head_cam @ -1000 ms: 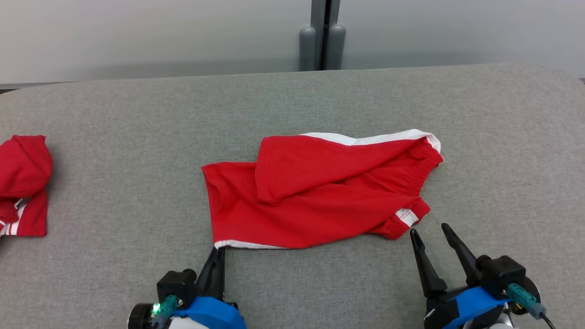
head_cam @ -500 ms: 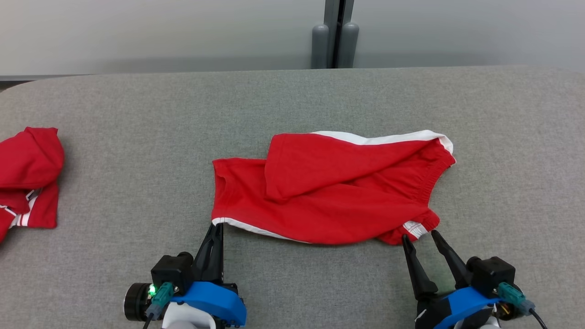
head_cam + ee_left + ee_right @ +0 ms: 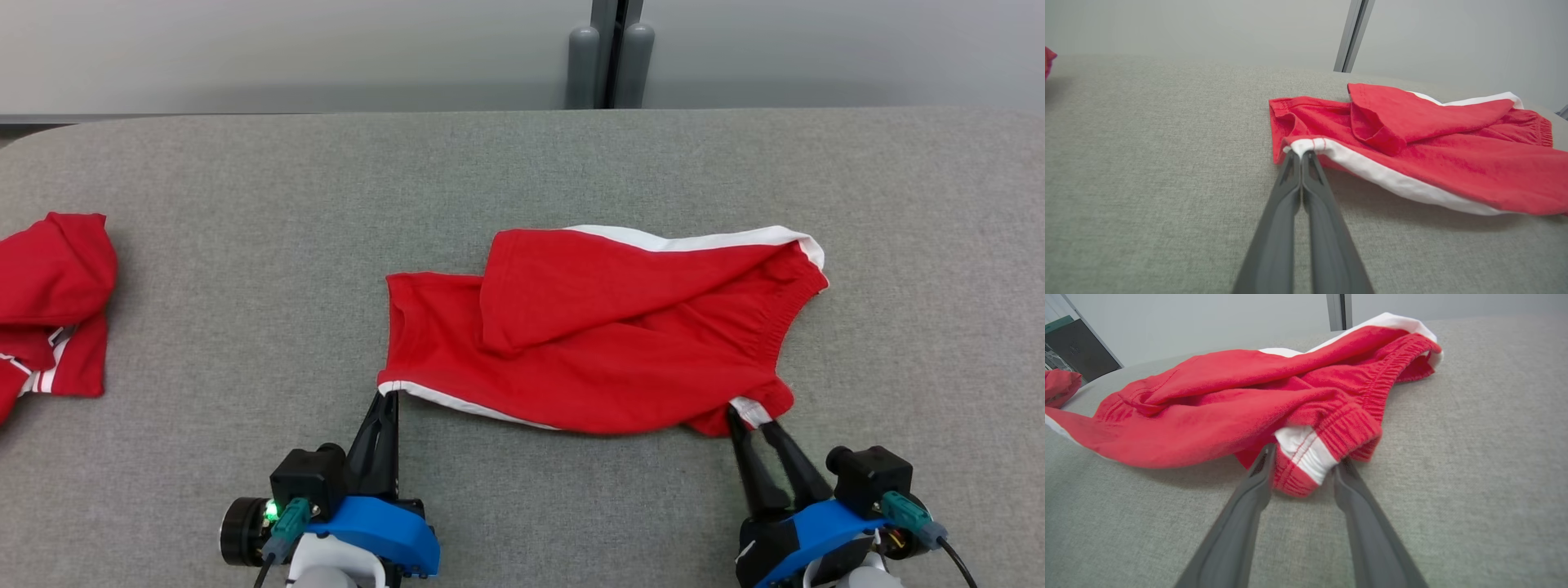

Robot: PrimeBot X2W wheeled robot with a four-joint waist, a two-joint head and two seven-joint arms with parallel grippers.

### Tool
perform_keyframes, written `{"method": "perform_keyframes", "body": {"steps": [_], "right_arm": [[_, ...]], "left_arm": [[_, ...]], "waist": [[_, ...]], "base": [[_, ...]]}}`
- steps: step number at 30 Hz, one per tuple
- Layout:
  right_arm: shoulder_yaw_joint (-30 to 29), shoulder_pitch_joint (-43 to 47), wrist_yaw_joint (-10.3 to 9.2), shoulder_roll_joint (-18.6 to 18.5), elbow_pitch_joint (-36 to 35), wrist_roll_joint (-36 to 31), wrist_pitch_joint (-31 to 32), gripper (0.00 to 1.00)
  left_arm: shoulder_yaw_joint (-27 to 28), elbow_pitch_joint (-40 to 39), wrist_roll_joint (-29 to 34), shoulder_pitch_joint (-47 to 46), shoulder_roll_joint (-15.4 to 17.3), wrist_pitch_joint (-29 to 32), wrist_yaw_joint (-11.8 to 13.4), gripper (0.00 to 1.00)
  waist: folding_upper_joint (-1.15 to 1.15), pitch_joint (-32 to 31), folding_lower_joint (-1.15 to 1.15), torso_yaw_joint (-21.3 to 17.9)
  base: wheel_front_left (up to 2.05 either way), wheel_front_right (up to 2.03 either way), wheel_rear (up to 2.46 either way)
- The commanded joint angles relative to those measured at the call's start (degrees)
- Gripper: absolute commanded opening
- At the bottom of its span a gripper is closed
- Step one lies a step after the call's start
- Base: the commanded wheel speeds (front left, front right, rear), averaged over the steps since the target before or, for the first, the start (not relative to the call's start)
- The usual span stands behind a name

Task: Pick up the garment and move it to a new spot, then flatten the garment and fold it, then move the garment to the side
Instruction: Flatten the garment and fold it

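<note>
The garment [image 3: 604, 343], red shorts with white side stripes, lies rumpled mid-table with one leg folded over itself. My left gripper [image 3: 388, 396] is shut on its near left hem corner, pinching the white stripe [image 3: 1301, 153], and that edge of the garment [image 3: 1433, 134] hangs slightly off the table. My right gripper [image 3: 749, 418] reaches the near right waistband corner. In the right wrist view its two fingers [image 3: 1305, 455] stand apart on either side of that corner of the garment [image 3: 1229, 404], cloth between them, not pressed together.
A second red garment [image 3: 53, 294] lies bunched at the table's far left edge. The grey fabric table [image 3: 245, 204] stretches wide around the shorts. A grey post [image 3: 612, 53] stands against the wall behind the table.
My right gripper has moved forward to the waistband corner and its fingers have narrowed around it. The left gripper stays shut on the hem. The head camera has shifted a little.
</note>
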Motion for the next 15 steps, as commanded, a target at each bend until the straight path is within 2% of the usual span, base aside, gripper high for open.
{"method": "perform_keyframes", "body": {"steps": [1,8,15], "right_arm": [[0.3,-0.1,0.01,-0.3,-0.6,0.2,0.0,0.0],[0.1,1.4,0.01,-1.0,-1.9,0.7,0.0,0.0],[0.1,3.5,0.01,-1.3,-5.4,0.9,0.0,0.0]], "left_arm": [[0.4,-0.1,0.1,-0.3,0.0,-0.2,0.3,0.0],[0.7,0.2,-0.2,0.3,0.0,-0.2,0.4,0.0],[3.2,-2.2,-0.8,1.8,0.0,-0.2,0.8,0.0]], "waist": [[0.0,0.0,0.0,-0.2],[0.0,-0.8,0.0,-0.8],[0.0,-5.1,0.0,-2.1]], "base": [[0.0,0.0,0.0],[0.0,0.0,0.0],[0.0,0.0,0.0]]}}
